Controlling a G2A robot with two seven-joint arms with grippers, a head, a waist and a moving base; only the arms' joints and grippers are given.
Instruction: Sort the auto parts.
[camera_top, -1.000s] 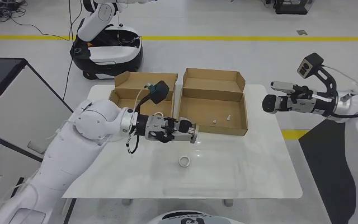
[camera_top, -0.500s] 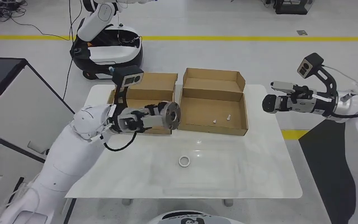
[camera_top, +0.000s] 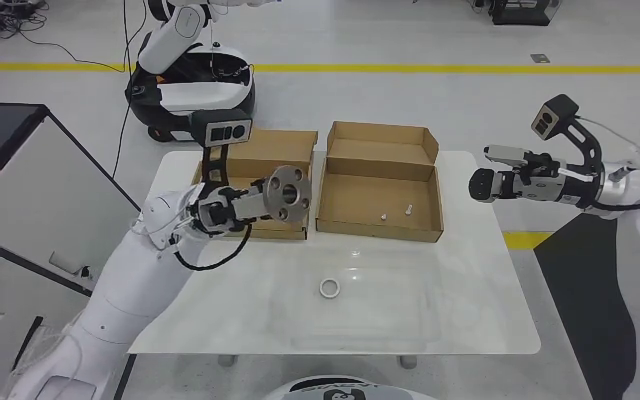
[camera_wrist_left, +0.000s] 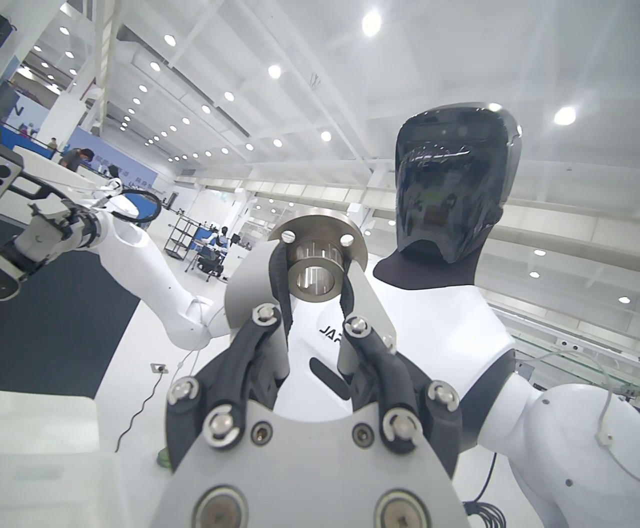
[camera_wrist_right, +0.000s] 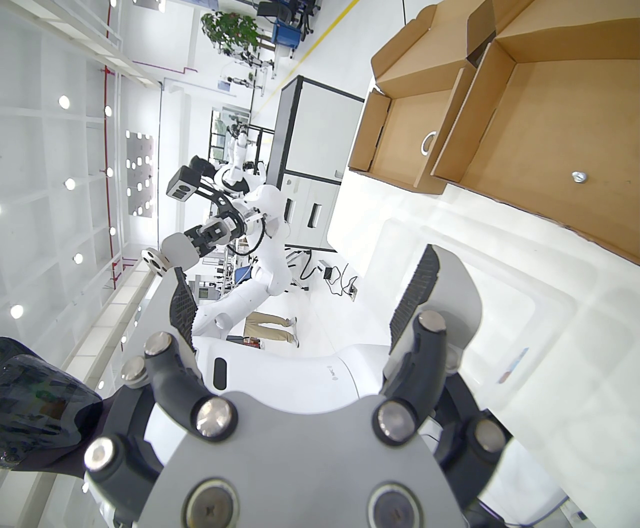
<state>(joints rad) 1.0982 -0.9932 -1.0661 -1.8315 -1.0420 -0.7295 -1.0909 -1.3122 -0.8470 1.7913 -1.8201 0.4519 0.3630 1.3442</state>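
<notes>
- Step in hand, as judged: raise the flanged bushing (camera_wrist_left: 320, 231) and turn it upward.
- Left gripper (camera_wrist_left: 311, 280): fingers clamped on the bushing's sleeve, flange outermost, with the part raised above the left box.
- Left arm: elbow bent, wrist turned upward and back.
- Right gripper (camera_wrist_right: 304, 272): fingers spread wide, empty, held beyond the right edge of the table (camera_top: 450, 300).

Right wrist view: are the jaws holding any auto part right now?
No, the right gripper has its jaws wide apart with nothing held between them.
</notes>
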